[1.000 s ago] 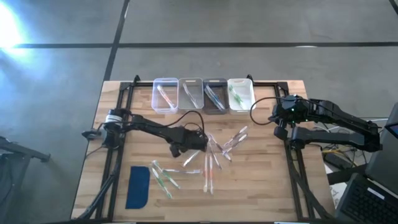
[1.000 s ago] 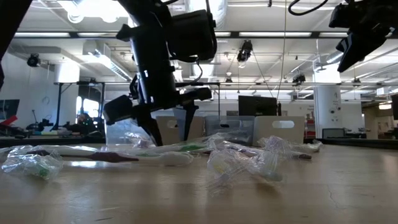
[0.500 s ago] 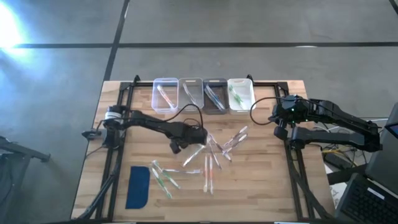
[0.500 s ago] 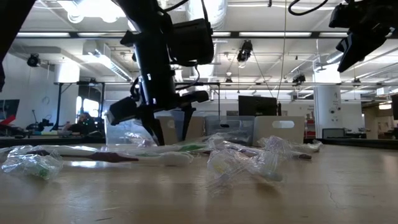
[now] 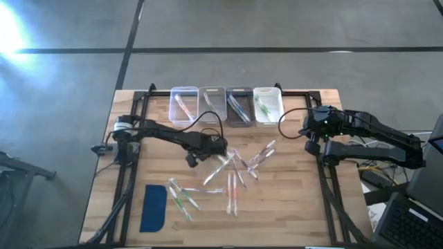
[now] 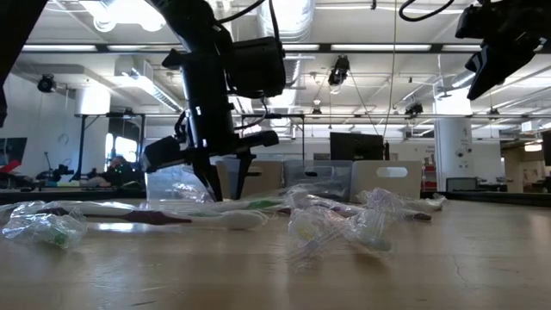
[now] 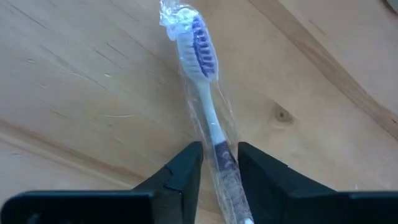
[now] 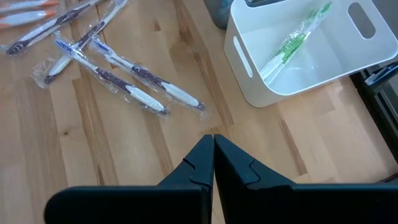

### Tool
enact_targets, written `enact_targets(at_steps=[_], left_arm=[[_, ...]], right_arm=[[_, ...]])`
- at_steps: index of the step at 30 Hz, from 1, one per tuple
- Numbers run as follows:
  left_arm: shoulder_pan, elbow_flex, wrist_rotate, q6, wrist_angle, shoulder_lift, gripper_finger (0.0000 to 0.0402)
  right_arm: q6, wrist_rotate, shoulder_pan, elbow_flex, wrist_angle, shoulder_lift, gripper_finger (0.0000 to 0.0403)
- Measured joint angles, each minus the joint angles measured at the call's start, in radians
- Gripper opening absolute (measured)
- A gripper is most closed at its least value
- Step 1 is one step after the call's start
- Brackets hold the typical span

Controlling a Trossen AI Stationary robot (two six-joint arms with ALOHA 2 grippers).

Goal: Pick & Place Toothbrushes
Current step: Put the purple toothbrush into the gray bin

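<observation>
Looking down from the high view, my left hand (image 5: 196, 158) sits at bench (image 5: 291, 207) centre, toothbrushes (image 5: 235, 173) scattered toward three o'clock; my right hand (image 5: 313, 135) waits at three o'clock, fingers together. Left wrist view: my fingers (image 7: 186, 171) straddle a wrapped purple toothbrush (image 7: 205, 112), narrowed beside its handle; whether they grip, I cannot tell.

A wrapped white toothbrush (image 7: 208, 112) with blue bristles and a purple grip lies on pale wood (image 7: 74, 81).
</observation>
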Motion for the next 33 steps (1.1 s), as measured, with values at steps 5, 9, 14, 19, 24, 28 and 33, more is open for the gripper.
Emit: enact_targets(at_steps=[5, 9, 14, 19, 24, 28, 33], left_arm=[[-0.001, -0.017, 0.018, 0.002, 0.005, -0.001, 0.0083], [-0.002, -0.018, 0.023, 0.037, 0.001, -0.001, 0.0050], [-0.002, -0.019, 0.015, 0.078, -0.006, -0.003, 0.0014], [-0.003, -0.023, -0.046, 0.094, -0.012, -0.024, 0.0006], [-0.008, 0.000, -0.206, 0.176, 0.009, -0.064, 0.0002], [-0.017, 0.018, -0.288, 0.298, 0.015, -0.080, 0.0001], [-0.030, 0.043, -0.312, 0.527, 0.084, -0.100, 0.0001]], right_arm=[[0.000, 0.000, 0.000, 0.000, 0.000, 0.000, 0.0008], [0.000, 0.000, 0.000, 0.000, 0.000, 0.000, 0.0008], [0.000, 0.000, 0.000, 0.000, 0.000, 0.000, 0.0008], [0.000, 0.000, 0.000, 0.000, 0.000, 0.000, 0.0008], [0.000, 0.000, 0.000, 0.000, 0.000, 0.000, 0.0008], [0.000, 0.000, 0.000, 0.000, 0.000, 0.000, 0.0008], [0.000, 0.000, 0.000, 0.000, 0.000, 0.000, 0.0008]])
